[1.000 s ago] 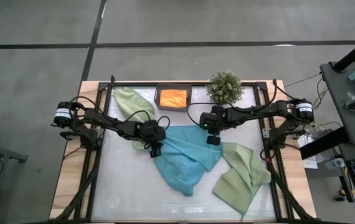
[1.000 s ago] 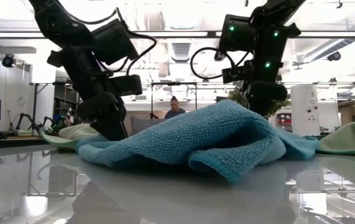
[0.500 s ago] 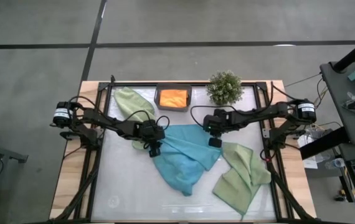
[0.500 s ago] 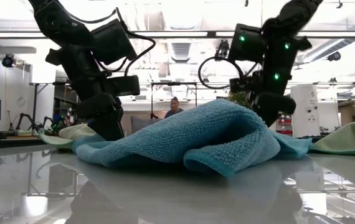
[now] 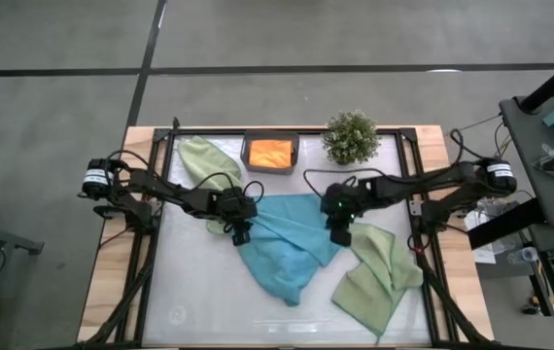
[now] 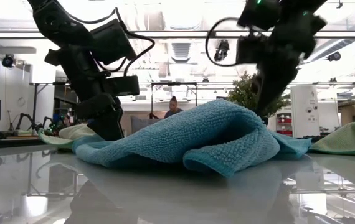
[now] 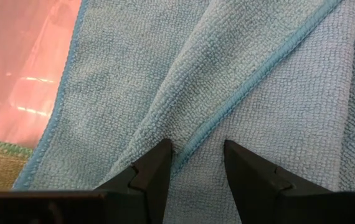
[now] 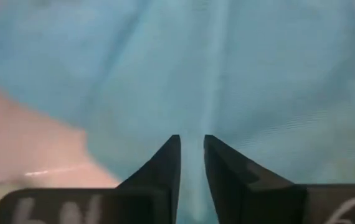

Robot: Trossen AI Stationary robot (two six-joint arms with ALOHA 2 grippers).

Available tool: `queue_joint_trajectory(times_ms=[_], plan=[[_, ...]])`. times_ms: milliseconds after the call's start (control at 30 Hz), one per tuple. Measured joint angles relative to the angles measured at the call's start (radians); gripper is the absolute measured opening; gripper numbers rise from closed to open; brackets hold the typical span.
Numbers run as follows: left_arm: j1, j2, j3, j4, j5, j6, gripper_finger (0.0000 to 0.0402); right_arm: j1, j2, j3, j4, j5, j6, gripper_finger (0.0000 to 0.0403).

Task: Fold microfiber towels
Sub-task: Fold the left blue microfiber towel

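Note:
A teal-blue towel (image 5: 287, 248) lies rumpled mid-table, humped up in the low view (image 6: 221, 134). My left gripper (image 5: 241, 233) is down on its left corner, and my right gripper (image 5: 341, 233) stands at its right edge, fingers nearly together. A sage green towel (image 5: 379, 277) lies crumpled to the right, partly under the teal one's edge. A second green towel (image 5: 199, 160) lies at the far left. An orange towel (image 5: 270, 153) sits in the dark tray. My left gripper has teal cloth between its two fingers (image 7: 159, 165), where a fold and a hemmed edge (image 7: 196, 137) run together near the left corner. The fingers slant down from the table's left. That corner rests on the table, the cloth slack. My right gripper's fingers (image 8: 168, 158) stand a narrow gap apart with teal cloth showing in it, at the towel's right edge (image 8: 193, 124). They slant down from the right. The wrist picture is blurred, so layers and depth cannot be told. The towel lies slack on the table.
A small potted plant (image 5: 352, 136) stands at the far edge right of the tray (image 5: 248, 156). A black frame (image 5: 415, 194) borders the table. Bare white surface (image 5: 209, 301) lies near the front left.
My right gripper has gone toward the table's near edge and a little to the right, along the teal towel's right edge, and has tipped and rolled as it went. The teal towel keeps nearly the same shape.

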Motion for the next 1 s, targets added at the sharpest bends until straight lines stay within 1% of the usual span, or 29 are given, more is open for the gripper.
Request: queue_joint_trajectory(times_ms=[100,133,233,333,400,633,700,933,1000], plan=[[0.0,0.0,0.0,0.003,-0.001,0.0,0.0137,0.108,-0.007,-0.003,0.021,0.01,0.037,0.0078],[0.0,0.0,0.0,0.004,-0.001,0.0,0.0137,0.148,-0.002,-0.003,0.045,0.031,0.049,0.0081],[0.0,0.0,0.0,0.005,-0.001,0.0,0.0137,0.256,0.021,-0.003,0.08,0.141,0.086,0.0084],[0.0,0.0,0.0,0.007,-0.002,0.001,0.0137,0.335,0.055,-0.003,0.083,0.265,0.136,0.0084],[0.0,0.0,0.0,0.009,-0.003,0.005,0.0137,0.371,0.08,-0.004,0.09,0.306,0.174,0.0084],[0.0,0.0,-0.001,0.022,-0.017,0.008,0.0137,0.434,0.165,-0.004,0.189,0.315,0.272,0.0084],[0.0,0.0,-0.001,0.023,-0.017,0.008,0.0137,0.447,0.185,-0.004,0.191,0.314,0.281,0.0084],[0.0,0.0,-0.001,0.023,-0.017,0.009,0.0137,0.454,0.247,-0.004,0.202,0.315,0.35,0.0084],[0.0,0.0,0.0,0.023,-0.018,0.009,0.0137,0.454,0.268,-0.004,0.238,0.316,0.348,0.0084]])
